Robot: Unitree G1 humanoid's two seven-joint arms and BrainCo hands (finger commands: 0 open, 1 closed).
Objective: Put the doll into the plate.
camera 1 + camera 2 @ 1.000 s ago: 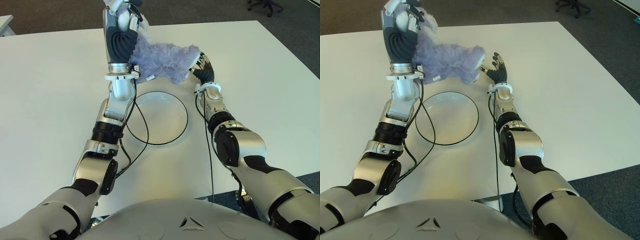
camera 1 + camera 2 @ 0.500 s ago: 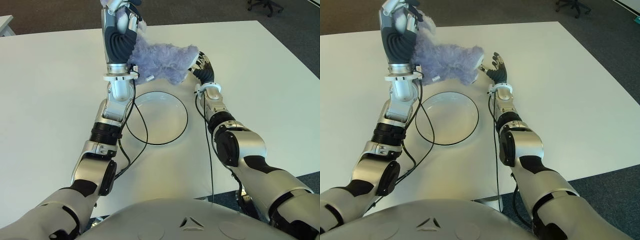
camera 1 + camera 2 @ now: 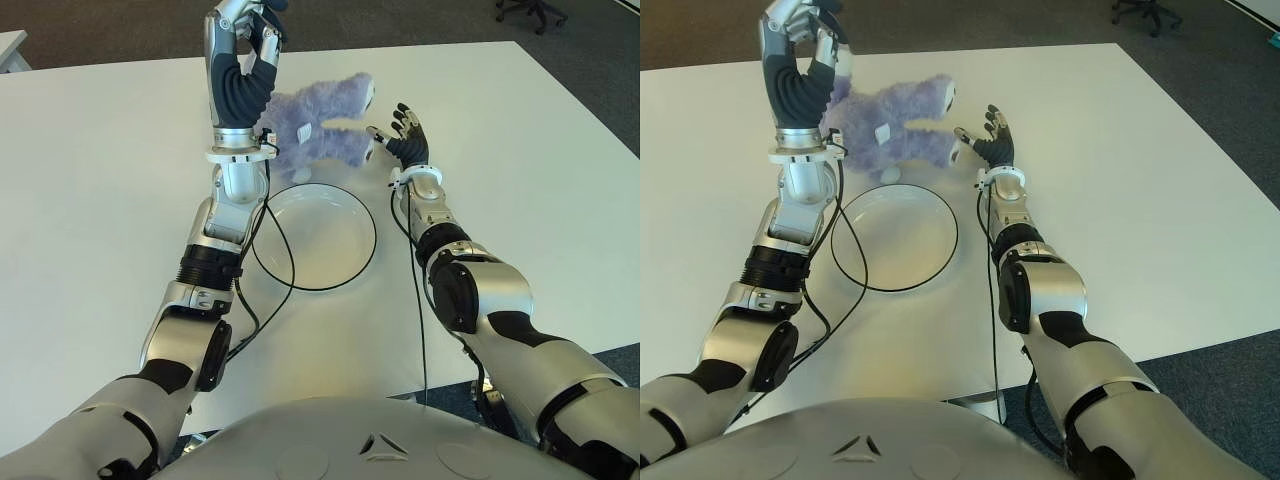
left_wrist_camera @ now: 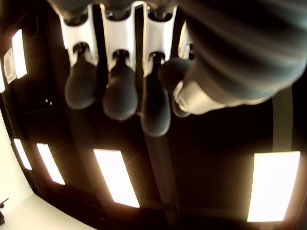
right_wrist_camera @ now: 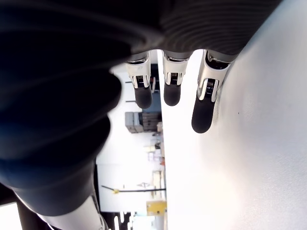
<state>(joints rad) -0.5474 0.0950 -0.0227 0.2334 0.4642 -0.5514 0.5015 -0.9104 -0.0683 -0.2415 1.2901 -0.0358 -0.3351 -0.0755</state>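
— Where is the fluffy lilac plush doll (image 3: 320, 128)?

— Lying on the white table (image 3: 100, 180), between the two hands, beyond the far rim of the round white plate with the dark edge (image 3: 312, 236). Outside the plate, just short of it.

— Left hand (image 3: 240, 60)?

— Raised upright beside the doll, on its left, palm and fingers (image 4: 120, 91) up. Fingers loosely bent, holding nothing; wrist view shows only ceiling lights behind the fingertips. Hard to tell from the eye views whether the back of the hand brushes the fur.

— Right hand (image 3: 405, 135)?

— Low over the table just right of the doll, fingers (image 5: 201, 112) spread and empty. Thumb tip close to one plush foot; contact not certain.

— And the plate?

— Nearer the robot than both hands, sitting between the two forearms, nothing inside. Black cable (image 3: 285, 250) from the left arm trailing across its left edge.
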